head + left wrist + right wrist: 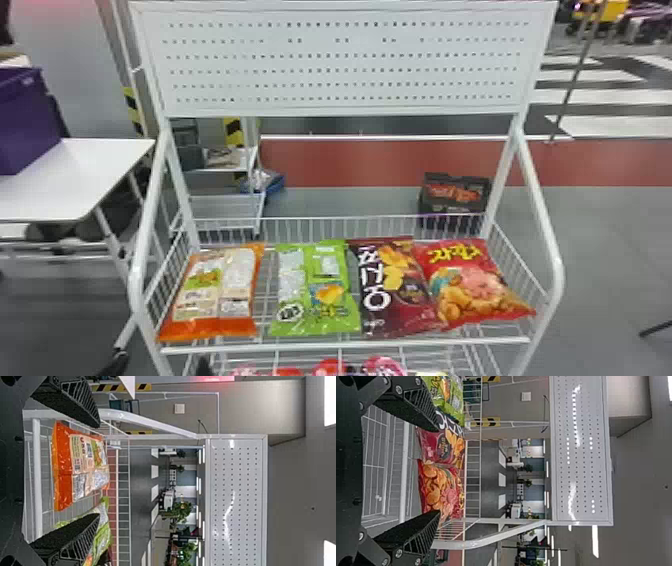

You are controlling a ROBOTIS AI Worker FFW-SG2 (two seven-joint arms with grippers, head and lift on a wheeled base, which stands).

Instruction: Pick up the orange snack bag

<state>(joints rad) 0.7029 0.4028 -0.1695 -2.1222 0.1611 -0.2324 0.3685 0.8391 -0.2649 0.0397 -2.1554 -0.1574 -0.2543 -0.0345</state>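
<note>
Left tool [160, 363]: two black fingers spread apart, at the bottom edge of the head view, before the left end of the white rack. Through the gap between them, the left wrist view gives the orange snack bag [81, 465], lying farther off.

Contents, logged left to right. White table [107, 155] beside the rack, bearing a purple bin [27, 117]. Orange snack bag: leftmost in the rack's wire basket [325, 227], flat, printed panels up, its orange lower end near the basket's front rail. Green bag [295, 320]: next along, apart from the orange one, its right side against the maroon bag [395, 315]. Maroon bag touches the red bag [465, 285], which lies rightmost, near the basket's right side.

Right tool [438, 471]: fingers likewise spread; red and maroon bags are seen beyond, between them.

Perforated panel [340, 62] stands above the basket; red and pink packages [332, 366] sit below it. Dark crate [452, 200] behind, toward the right.
</note>
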